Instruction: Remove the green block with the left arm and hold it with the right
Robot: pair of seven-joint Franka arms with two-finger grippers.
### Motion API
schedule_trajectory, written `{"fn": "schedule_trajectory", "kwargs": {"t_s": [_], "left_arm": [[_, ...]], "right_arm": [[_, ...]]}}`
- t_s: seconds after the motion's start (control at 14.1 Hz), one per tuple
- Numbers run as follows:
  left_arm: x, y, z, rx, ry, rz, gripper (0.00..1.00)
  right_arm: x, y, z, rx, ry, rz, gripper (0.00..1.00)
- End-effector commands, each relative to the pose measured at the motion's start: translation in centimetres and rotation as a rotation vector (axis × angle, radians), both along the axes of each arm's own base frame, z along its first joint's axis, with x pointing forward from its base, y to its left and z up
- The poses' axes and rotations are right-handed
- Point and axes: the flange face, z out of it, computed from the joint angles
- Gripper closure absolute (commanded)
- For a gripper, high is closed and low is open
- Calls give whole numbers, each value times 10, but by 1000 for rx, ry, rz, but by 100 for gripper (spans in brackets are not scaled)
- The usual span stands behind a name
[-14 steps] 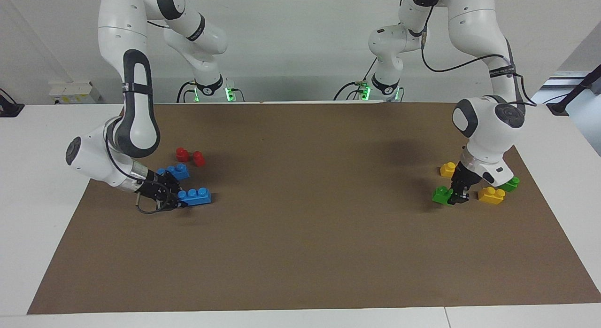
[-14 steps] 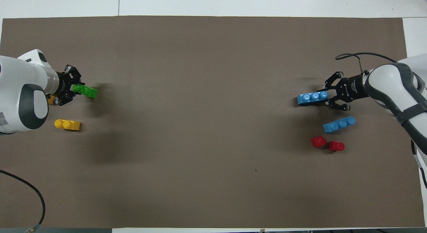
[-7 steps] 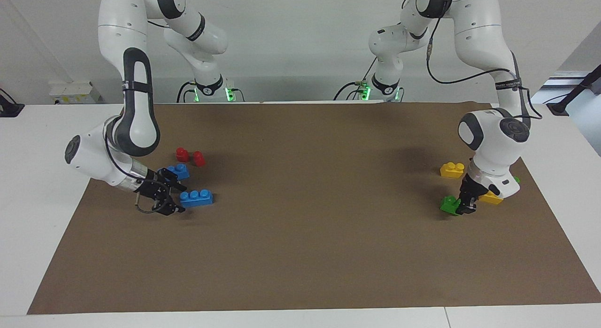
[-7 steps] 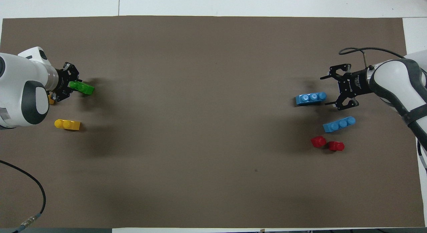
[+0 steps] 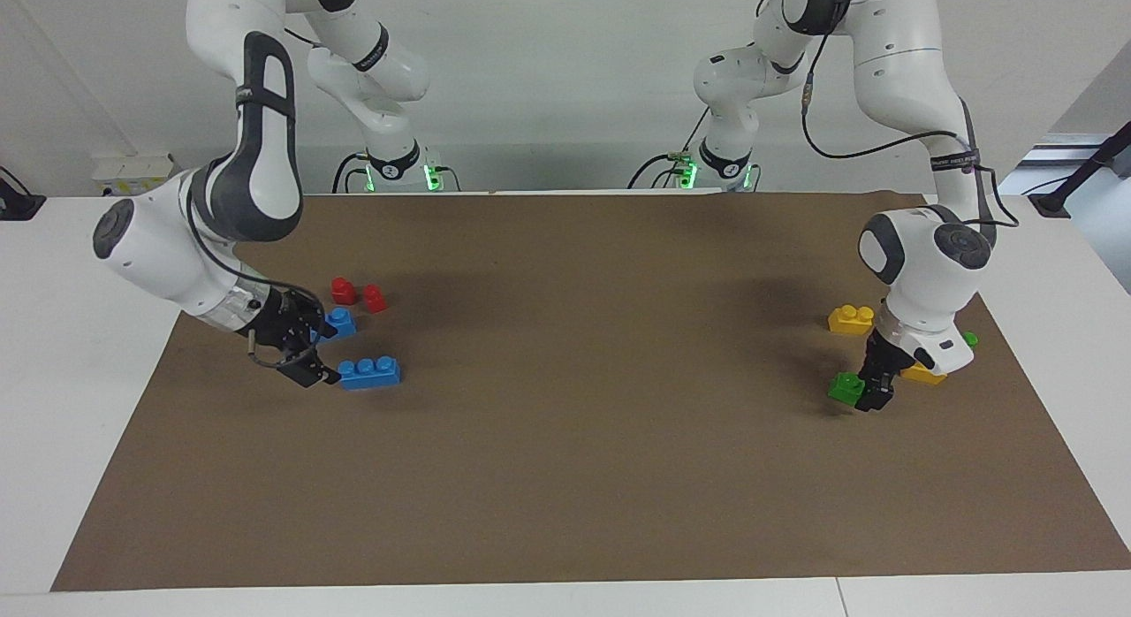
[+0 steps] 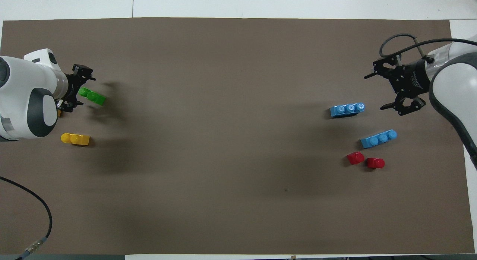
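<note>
Left gripper (image 5: 870, 394) is open by the green block (image 5: 846, 387), just above the mat (image 5: 565, 476), beside a yellow brick (image 5: 923, 375); right gripper (image 5: 311, 359) is hanging splayed, empty, beside a blue brick (image 5: 369, 372); no lettering legible.

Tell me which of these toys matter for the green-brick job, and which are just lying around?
In the job:
small bright green plastic two-stud brick
left gripper, open by it
right gripper, open

Lying about:
second green brick
two yellow bricks
two blue three-stud bricks
two red pieces
</note>
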Motion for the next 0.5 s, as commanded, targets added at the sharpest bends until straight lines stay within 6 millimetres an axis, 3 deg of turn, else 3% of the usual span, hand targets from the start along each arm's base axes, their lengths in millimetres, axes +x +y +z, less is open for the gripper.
{"fn": "schedule_trajectory", "kwargs": {"t_s": [0.0, 0.14, 0.43], "left_arm": [[-13, -5, 47, 56, 28, -160, 0], [-24, -8, 76, 83, 60, -272, 0], [-53, -23, 134, 133, 117, -520, 0]], "right_arm": [[-32, 25, 48, -134, -47, 330, 0], [-51, 41, 75, -160, -79, 501, 0], [-52, 29, 78, -191, -111, 781, 0]]}}
